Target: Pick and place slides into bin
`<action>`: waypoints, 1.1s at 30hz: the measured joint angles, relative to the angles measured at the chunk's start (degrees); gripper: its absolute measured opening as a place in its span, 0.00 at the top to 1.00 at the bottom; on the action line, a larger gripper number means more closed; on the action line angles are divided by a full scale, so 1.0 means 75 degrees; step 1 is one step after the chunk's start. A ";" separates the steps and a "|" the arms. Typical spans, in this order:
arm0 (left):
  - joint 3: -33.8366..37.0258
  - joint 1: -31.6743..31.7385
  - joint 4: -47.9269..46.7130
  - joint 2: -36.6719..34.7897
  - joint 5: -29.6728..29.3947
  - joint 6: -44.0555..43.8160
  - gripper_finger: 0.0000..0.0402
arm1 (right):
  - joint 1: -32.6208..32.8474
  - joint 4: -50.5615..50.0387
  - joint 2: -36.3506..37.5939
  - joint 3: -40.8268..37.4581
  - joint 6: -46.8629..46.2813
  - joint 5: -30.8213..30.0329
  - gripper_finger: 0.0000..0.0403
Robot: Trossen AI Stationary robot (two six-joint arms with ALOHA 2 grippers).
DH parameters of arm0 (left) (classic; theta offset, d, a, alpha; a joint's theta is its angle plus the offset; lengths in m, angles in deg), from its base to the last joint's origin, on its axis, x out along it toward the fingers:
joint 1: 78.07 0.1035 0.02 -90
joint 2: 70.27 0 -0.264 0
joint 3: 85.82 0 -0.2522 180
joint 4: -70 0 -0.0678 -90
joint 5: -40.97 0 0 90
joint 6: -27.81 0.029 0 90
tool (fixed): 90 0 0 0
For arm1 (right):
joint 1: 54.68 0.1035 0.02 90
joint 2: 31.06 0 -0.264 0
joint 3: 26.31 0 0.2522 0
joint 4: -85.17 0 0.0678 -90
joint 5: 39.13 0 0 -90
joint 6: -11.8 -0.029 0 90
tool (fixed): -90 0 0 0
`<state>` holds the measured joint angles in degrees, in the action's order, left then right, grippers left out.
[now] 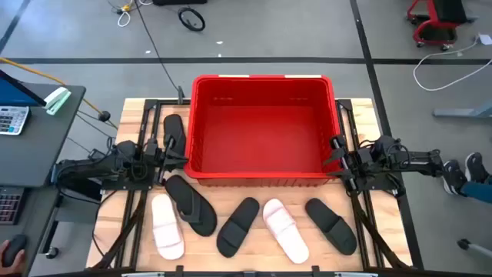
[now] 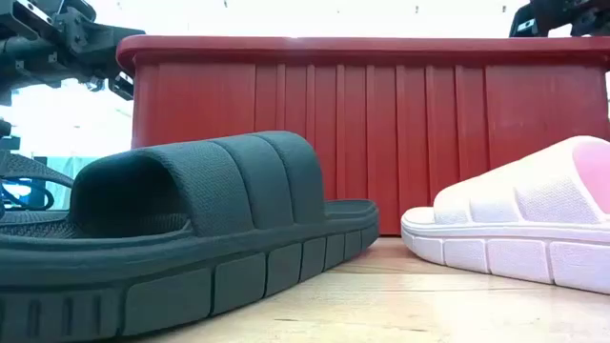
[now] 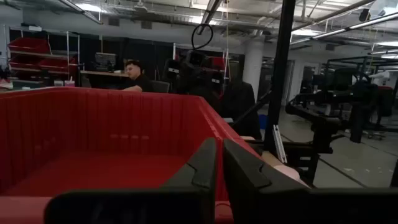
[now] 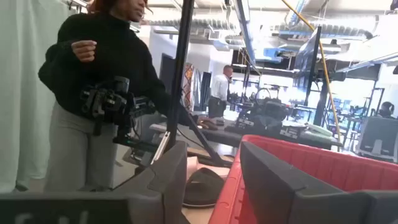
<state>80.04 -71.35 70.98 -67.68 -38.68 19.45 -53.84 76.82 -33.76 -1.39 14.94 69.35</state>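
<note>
The red bin (image 1: 261,131) stands at the table's middle, toward the far side. Several slides lie flat on their soles. One black one (image 1: 174,132) lies left of the bin. Along the near side lie a pink one (image 1: 166,225), a black one (image 1: 191,204), a black one (image 1: 238,225), a pink one (image 1: 285,229) and a black one (image 1: 331,225). My left gripper (image 1: 175,154) hovers at the bin's left rim, shut and empty (image 3: 219,163). My right gripper (image 1: 334,154) hovers at the bin's right rim, open and empty (image 4: 214,168).
A person in a black top (image 4: 99,68) stands beyond the table's left side. A desk with a laptop and a calculator (image 1: 15,115) is at the left. The low view shows a black slide (image 2: 191,229) and a pink slide (image 2: 515,229) in front of the bin wall (image 2: 381,124).
</note>
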 joint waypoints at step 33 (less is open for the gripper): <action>0.0001 0.0002 0.0000 0.0002 0.0000 0.0000 0.90 | -0.0003 0.0000 0.0000 -0.0001 0.0001 -0.0002 0.61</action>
<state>80.05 -71.34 70.98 -67.66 -38.68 19.45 -53.86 76.82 -33.76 -1.40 14.95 69.34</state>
